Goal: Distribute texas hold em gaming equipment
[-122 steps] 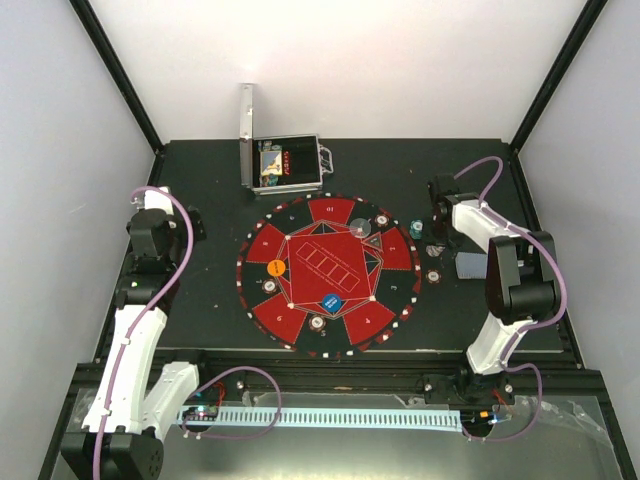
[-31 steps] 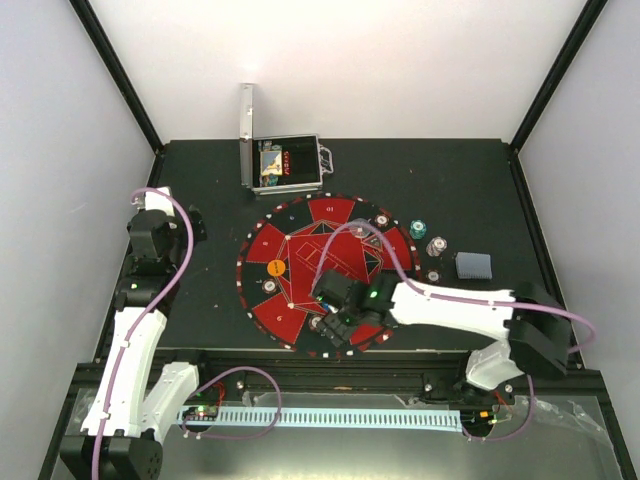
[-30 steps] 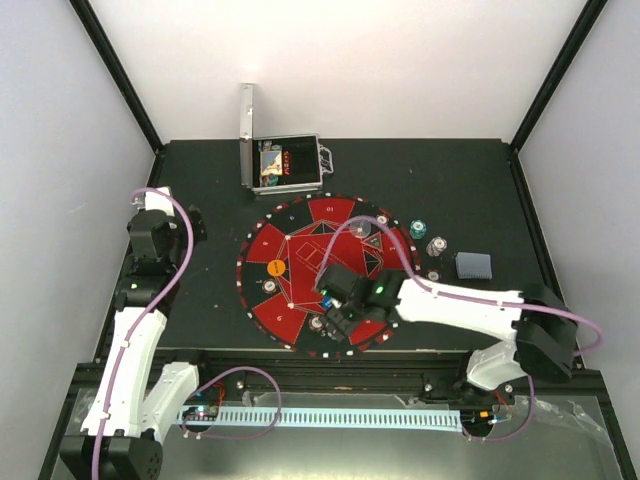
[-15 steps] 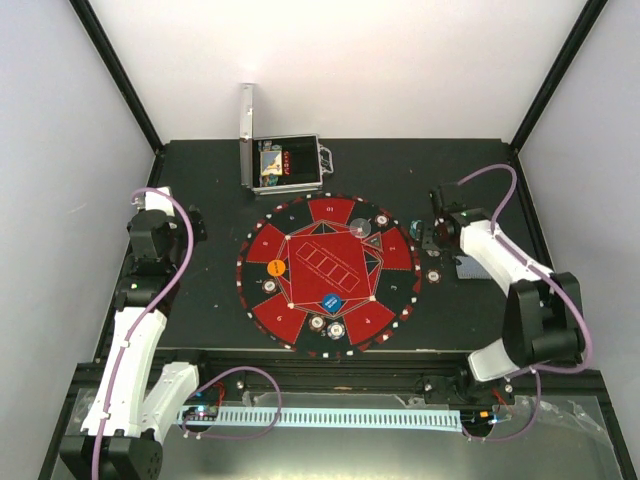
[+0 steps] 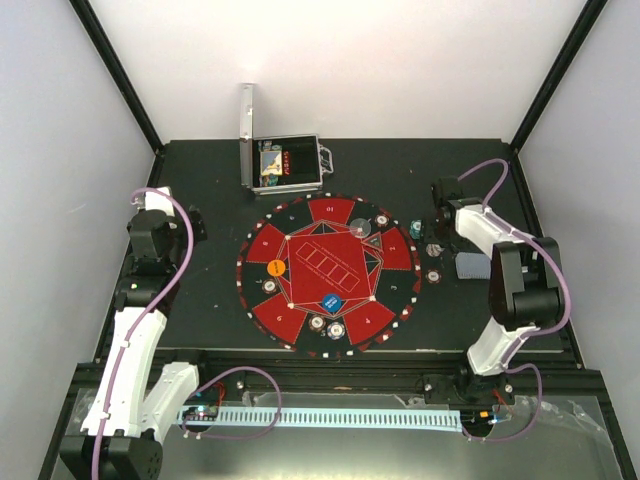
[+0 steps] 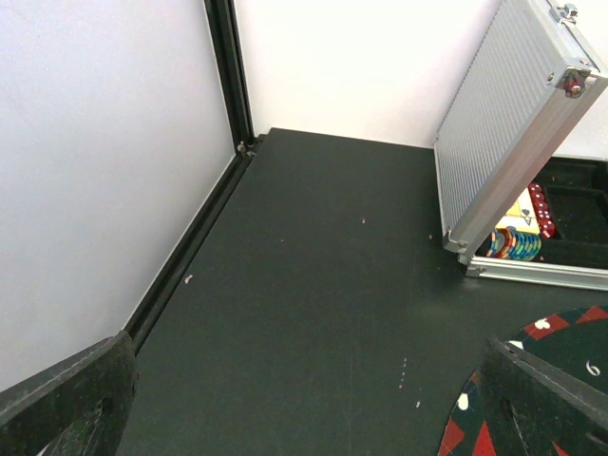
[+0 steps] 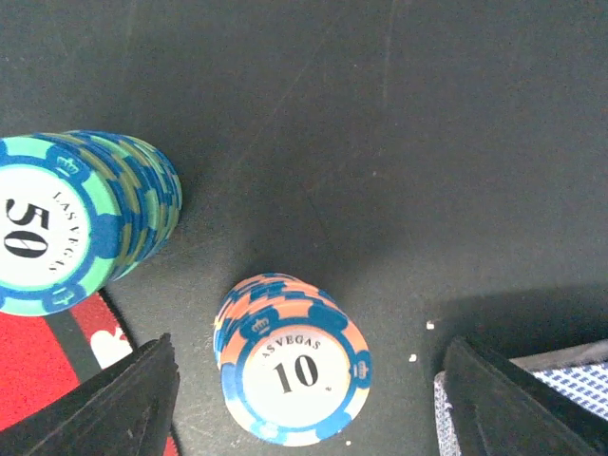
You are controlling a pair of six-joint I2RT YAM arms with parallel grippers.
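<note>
Right pincer (image 7: 309,385) hangs low over the table (image 5: 200,180), just right of the mat (image 5: 268,245). Its two fingers (image 7: 123,404) are spread wide with a short stack of orange-and-blue chips (image 7: 294,375) between them. Gaps show on both sides, so neither finger touches the stack and nothing is held. The top chip reads 10. Just to the far left of it stands a taller teal stack (image 7: 71,228) marked 50, close to the mat's red edge. A pile of blue-backed cards (image 7: 570,380) lies to the near right of the chips, partly hidden behind the right finger. Seen from above, one more chip (image 5: 434,274) sits on the table just off the mat's right rim, nearer than the pincer.

On the mat lie an orange disc (image 5: 277,267) at the left, a blue piece (image 5: 333,303) on the near side of the middle, a clear disc (image 5: 362,227) toward the far right, and two chips (image 5: 316,323) side by side at the near edge.

Left pincer (image 6: 304,413) is spread wide too, holding nothing, above the table's left side. An open silver case (image 5: 290,165) stands at the far side with its lid upright and a row of coloured chips (image 6: 513,244) inside.
</note>
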